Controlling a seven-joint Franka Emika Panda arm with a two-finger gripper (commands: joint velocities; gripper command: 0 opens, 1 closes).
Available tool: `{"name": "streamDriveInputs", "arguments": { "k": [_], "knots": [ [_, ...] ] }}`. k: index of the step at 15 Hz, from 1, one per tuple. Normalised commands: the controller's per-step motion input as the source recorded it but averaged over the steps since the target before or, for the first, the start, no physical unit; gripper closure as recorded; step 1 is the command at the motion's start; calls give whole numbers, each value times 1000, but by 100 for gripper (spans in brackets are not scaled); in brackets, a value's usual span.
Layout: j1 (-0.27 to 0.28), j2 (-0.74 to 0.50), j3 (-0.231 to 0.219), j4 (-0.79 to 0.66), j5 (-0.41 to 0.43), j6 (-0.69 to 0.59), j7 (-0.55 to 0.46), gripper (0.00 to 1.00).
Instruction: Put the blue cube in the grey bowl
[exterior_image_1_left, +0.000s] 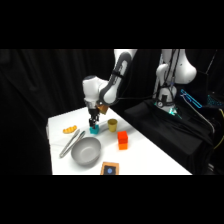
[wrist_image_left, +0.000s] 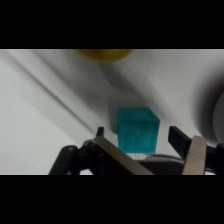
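Presently the gripper (exterior_image_1_left: 93, 124) stands low over the cube (exterior_image_1_left: 94, 129), its fingers (wrist_image_left: 183, 140) apart with one on each side of the cube (wrist_image_left: 137, 130); in the wrist view a gap shows between each finger and the cube's faces, so nothing is clamped; the straddling pose reads, in my judgement, as the moment before closing for a lift. The cube sits on the table (exterior_image_1_left: 150, 155), just behind the bowl (exterior_image_1_left: 85, 151) and near it, so the carry would be short. Taking the bowl as landmark: tongs (exterior_image_1_left: 71, 142) lie along its left side; a yellow cup (exterior_image_1_left: 112, 123) stands behind and to its right, close to the cube; an orange-red block (exterior_image_1_left: 122, 139) sits to its right; a small orange object (exterior_image_1_left: 69, 130) lies behind and left; a dark card (exterior_image_1_left: 110, 169) lies in front. The bowl looks empty. The table is white and plain; black drapes surround it, and the arm's base (exterior_image_1_left: 172, 70) stands beyond the bowl to the right with cabling alongside.
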Motion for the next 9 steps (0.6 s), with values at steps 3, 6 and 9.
{"name": "streamDriveInputs", "arguments": {
  "k": [3,6,9],
  "knots": [
    [-90,82,61,102,230,123,-265,0],
    [-99,110,120,104,221,116,-299,0],
    [-38,122,74,124,112,118,-259,0]
  ]
}}
